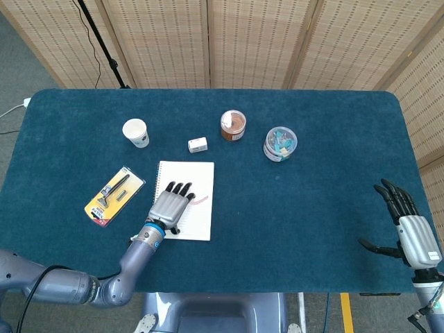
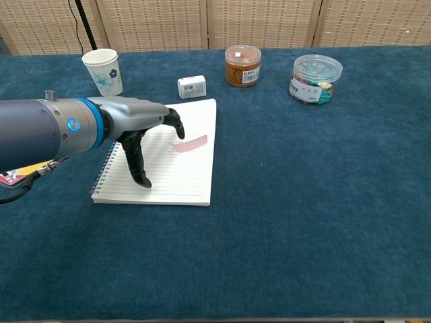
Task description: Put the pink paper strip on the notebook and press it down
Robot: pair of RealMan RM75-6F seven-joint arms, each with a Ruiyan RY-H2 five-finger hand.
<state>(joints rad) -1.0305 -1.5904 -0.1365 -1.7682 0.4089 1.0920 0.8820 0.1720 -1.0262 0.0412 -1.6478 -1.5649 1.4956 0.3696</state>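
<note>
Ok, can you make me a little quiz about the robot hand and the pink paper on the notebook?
1. True or false: the pink paper strip already lies on the notebook.
2. Which hand is over the notebook: A) left hand B) right hand
3. Fill in: the paper cup stands beyond the notebook, toward the table's far ____ side.

Key: 1 true; 2 A; 3 left.
</note>
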